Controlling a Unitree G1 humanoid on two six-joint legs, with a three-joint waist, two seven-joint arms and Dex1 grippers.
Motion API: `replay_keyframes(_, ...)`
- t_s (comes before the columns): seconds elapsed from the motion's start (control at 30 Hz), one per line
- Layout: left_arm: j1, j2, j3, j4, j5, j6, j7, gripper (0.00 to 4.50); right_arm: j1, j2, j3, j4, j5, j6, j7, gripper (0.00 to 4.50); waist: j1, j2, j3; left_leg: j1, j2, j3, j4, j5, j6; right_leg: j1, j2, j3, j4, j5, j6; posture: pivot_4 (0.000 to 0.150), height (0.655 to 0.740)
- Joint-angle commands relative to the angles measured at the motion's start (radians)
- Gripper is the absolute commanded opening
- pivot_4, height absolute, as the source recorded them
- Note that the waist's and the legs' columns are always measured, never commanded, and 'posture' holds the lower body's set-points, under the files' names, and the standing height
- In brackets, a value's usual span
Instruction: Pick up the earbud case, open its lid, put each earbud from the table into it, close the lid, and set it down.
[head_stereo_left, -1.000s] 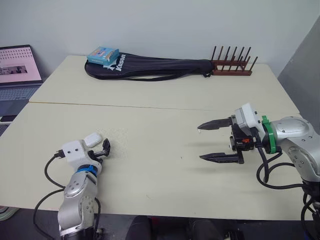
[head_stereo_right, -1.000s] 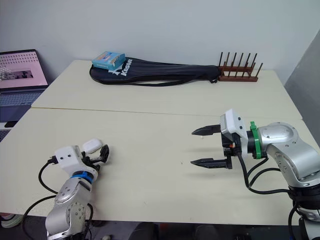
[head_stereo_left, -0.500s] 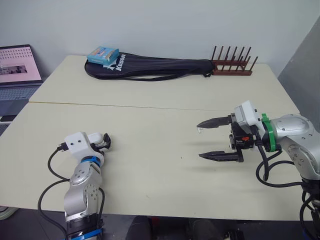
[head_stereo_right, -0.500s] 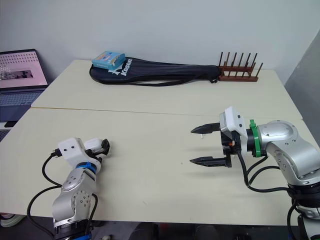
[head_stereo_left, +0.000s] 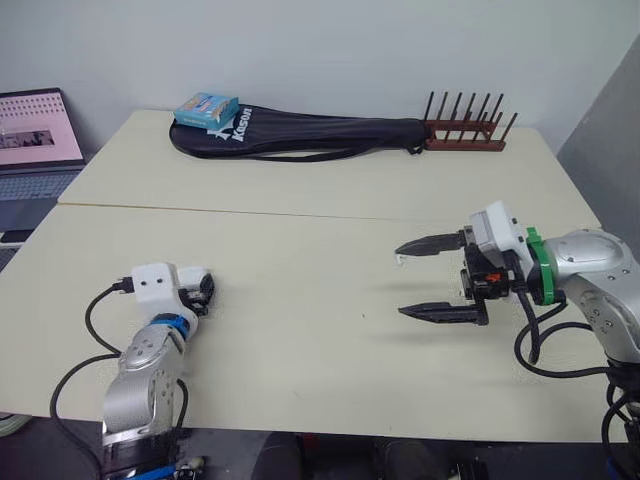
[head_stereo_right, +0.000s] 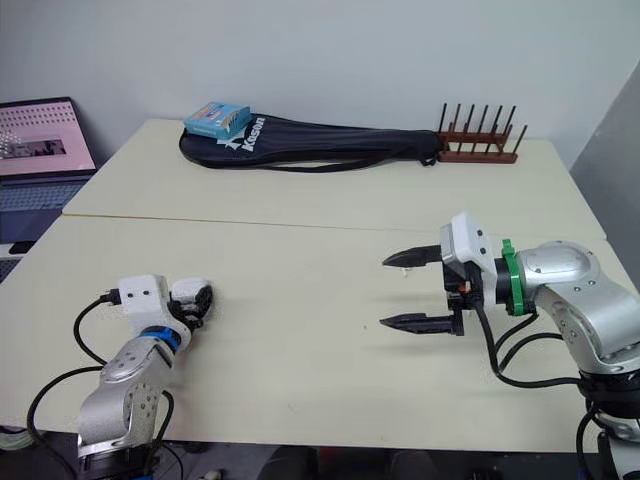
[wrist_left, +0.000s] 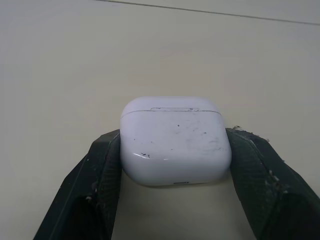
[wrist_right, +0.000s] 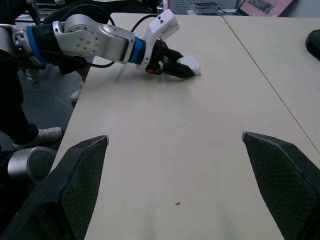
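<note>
Two black fingers (wrist_left: 100, 175) of the left gripper (head_stereo_right: 195, 298) are pressed against the sides of the small white rounded plastic earbud case (wrist_left: 175, 142), which is clamped between them low over the pale beige tabletop (head_stereo_left: 300, 330). Whether it is lifted clear cannot be told. The lid is seen shut, its end pointing away from the wrist.

Well off to that hand's right, the right gripper (head_stereo_left: 400, 282) is held above the table with its fingers spread wide and nothing between them. Just beside its farther fingertip a tiny white item (head_stereo_left: 399, 262) is seen, judged to be an earbud, though too small to be sure.

The picking-up step is judged to be in hand, with the grasp made. Next, the case is to be raised and brought toward the right gripper, so that the lid can be flipped at its seam while the body is kept clamped. A light push is called for, since the smooth shell could slip.
</note>
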Motion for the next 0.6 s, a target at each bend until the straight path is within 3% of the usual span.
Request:
replay_keyframes(0.03, 0.031, 0.024, -0.202, -0.081, -0.02, -0.09, -0.248, 2.77, 0.031, -0.031, -0.07, -0.064, 0.047, 0.053, -0.034, 4.5, 0.008, 0.0, 0.0, 0.0, -0.001, 0.0, 0.0, 0.0, 0.0, 0.0, 0.0, 0.0, -0.001, 0.0, 0.0, 0.15, 0.7026)
replay_keyframes(0.33, -0.007, 0.031, -0.47, -0.099, 0.064, -0.45, -0.538, 2.77, 0.142, -0.065, -0.174, -0.141, 0.252, 0.393, -0.251, 4.5, 0.011, 0.0, 0.0, -0.001, 0.002, 0.0, -0.001, 0.0, 0.0, -0.001, 0.004, 0.003, -0.002, 0.0, -0.001, 0.15, 0.7026)
replay_keyframes(0.43, -0.032, 0.026, -0.499, -0.066, 0.081, -0.554, -0.582, 2.77, 0.145, -0.067, -0.154, -0.149, 0.325, 0.518, -0.31, 4.5, 0.003, 0.0, 0.0, 0.0, 0.001, 0.002, -0.002, 0.0, 0.0, -0.001, 0.004, 0.004, -0.002, 0.0, -0.001, 0.15, 0.7026)
replay_keyframes(0.6, -0.07, 0.023, -0.509, -0.017, 0.105, -0.684, -0.619, 2.77, 0.093, 0.037, -0.138, -0.092, 0.426, 0.659, -0.446, 4.5, -0.006, 0.0, 0.001, 0.0, 0.001, 0.002, -0.001, 0.0, 0.0, -0.001, 0.004, 0.005, -0.002, 0.0, 0.0, 0.15, 0.7026)
